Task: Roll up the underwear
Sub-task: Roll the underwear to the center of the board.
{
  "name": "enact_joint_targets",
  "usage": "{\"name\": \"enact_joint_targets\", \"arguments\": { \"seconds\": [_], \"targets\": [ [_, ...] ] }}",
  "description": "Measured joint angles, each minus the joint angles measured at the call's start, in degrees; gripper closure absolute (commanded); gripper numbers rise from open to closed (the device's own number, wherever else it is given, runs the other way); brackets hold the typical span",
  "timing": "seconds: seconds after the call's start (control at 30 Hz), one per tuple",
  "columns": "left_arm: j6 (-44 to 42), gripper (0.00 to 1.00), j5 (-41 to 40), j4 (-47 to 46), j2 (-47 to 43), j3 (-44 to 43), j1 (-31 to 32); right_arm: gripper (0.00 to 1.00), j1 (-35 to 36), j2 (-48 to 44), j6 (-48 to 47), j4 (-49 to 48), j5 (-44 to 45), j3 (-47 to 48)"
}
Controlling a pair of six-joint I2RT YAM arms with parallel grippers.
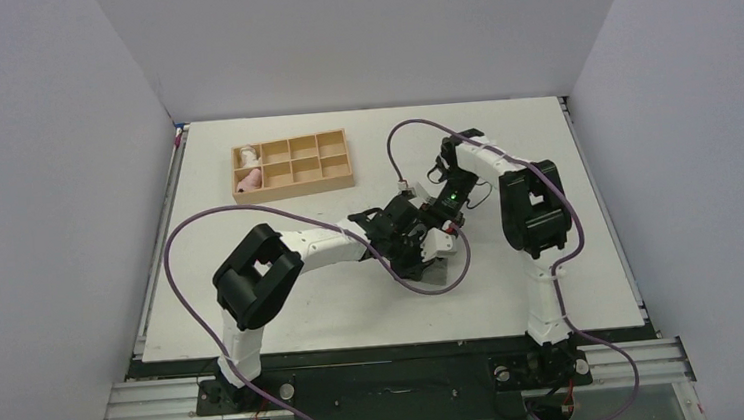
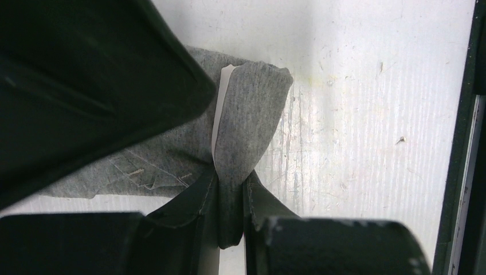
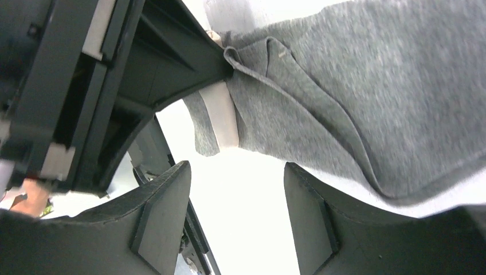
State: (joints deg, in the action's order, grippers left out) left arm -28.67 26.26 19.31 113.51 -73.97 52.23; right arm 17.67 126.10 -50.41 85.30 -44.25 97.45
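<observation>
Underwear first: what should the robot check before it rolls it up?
1. Left hand pinches the underwear: ok.
2. Right hand grips cloth too: not ok, it is open beside the underwear.
3. Pale strip in sight: ok.
4. Underwear rolled: not ok, only folded and bunched.
5. Whole underwear lying flat: cannot tell, mostly hidden in the top view.

Soft, even light fills the top view. The white table (image 1: 277,342) is bright and carries only faint shadows. In the left wrist view the underwear (image 2: 252,109) shows crisp knit, while the black fingers (image 2: 183,215) sit underlit and nearly featureless. In the right wrist view the table blows out white and the cloth blurs towards the right.
</observation>
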Motion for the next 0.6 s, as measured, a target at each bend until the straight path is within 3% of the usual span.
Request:
{"name": "enact_joint_targets", "arguments": {
  "seconds": [0.3,0.6],
  "targets": [
    [2.0,1.00,1.7,-0.4,0.7,-0.3,-0.9,0.43,-4.3,-7.1,0.8,-2.4,0.1,-5.8],
    [3.9,1.00,5.2,4.5,5.5,-7.7,-2.0,0.43,-10.9,-20.4,9.0,-13.6,1.2,-14.7]
  ]
}}
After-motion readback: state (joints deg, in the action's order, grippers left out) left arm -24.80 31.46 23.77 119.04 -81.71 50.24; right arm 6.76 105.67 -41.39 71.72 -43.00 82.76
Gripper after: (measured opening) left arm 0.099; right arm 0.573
